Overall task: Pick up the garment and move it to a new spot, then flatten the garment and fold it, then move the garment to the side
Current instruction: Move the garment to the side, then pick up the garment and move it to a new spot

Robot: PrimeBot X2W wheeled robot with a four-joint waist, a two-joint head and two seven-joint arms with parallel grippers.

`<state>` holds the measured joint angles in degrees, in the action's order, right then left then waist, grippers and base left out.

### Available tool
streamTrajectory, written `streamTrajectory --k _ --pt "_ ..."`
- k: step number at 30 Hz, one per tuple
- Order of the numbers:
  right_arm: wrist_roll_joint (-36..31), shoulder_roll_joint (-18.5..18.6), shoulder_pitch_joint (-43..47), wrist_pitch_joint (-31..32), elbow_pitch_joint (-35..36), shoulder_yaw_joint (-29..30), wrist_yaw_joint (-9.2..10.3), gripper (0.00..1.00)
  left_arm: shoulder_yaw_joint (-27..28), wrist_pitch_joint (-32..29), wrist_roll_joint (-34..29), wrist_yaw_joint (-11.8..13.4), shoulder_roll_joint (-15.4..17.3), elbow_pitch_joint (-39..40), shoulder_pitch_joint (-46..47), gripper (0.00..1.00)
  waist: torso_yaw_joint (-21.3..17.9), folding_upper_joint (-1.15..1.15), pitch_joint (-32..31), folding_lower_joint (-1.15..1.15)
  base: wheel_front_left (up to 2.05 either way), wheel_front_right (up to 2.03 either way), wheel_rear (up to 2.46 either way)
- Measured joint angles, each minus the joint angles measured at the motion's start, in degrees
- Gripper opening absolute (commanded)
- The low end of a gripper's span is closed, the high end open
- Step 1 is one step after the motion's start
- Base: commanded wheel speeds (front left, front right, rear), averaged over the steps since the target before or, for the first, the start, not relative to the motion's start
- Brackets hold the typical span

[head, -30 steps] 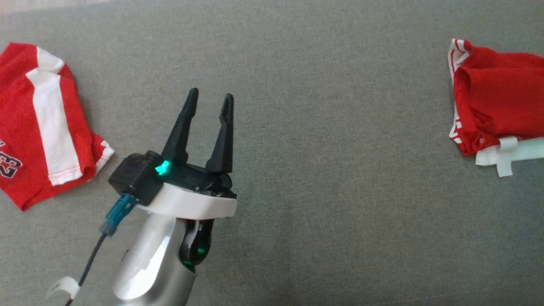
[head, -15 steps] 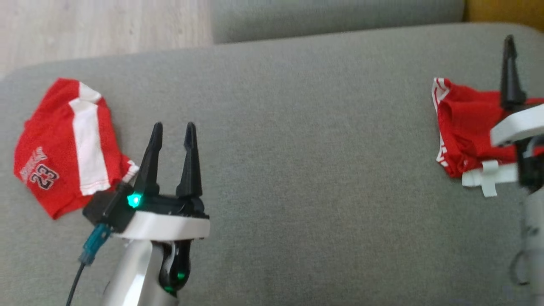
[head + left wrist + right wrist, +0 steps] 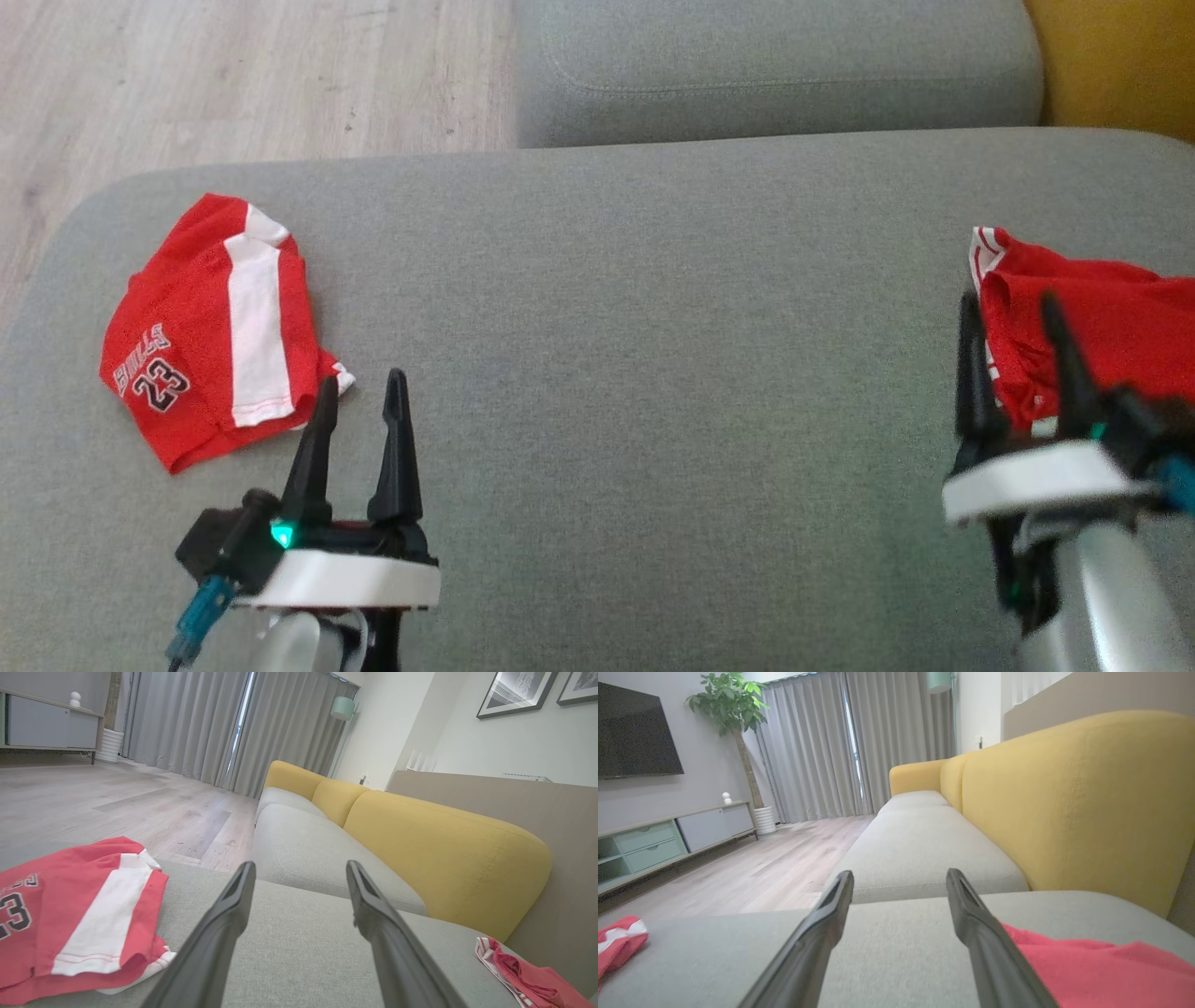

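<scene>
A folded red garment with a white stripe and the number 23 lies at the left end of the grey sofa seat. The left wrist view has it at lower left. A second red garment with white trim lies crumpled at the seat's right end, close to the right wrist camera. My left gripper stands open and empty just right of the folded garment. Open and empty too, my right gripper hovers at the crumpled garment's left edge. In the wrist views the left gripper and the right gripper have bare fingers.
A second grey seat cushion lies beyond this one, with the yellow backrest along the right. Wooden floor borders the seat's far left edge. A low cabinet and a potted plant stand across the room.
The head camera has tilted, so the picture shifted down and more of the sofa and floor shows. My right gripper has come into view at lower right. Both grippers stay open.
</scene>
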<state>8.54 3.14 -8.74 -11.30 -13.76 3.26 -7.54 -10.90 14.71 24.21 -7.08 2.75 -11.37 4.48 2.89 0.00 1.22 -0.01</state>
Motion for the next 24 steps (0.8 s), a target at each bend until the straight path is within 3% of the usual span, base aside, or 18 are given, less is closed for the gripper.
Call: streamTrajectory --k 8,24 --pt "-0.2 -0.5 6.8 -2.5 -4.3 -1.4 0.01 1.0 0.2 0.0 0.0 0.0 0.0 0.0 -2.0 1.0 0.4 0.0 -0.4 0.0 0.0 0.0 0.0" --pt "-0.4 -0.5 7.0 -2.9 -5.0 -2.0 0.01 1.0 1.8 0.0 1.4 0.0 0.0 -0.8 -2.4 1.0 -0.3 0.0 -0.3 0.01 0.0 0.0 0.0"
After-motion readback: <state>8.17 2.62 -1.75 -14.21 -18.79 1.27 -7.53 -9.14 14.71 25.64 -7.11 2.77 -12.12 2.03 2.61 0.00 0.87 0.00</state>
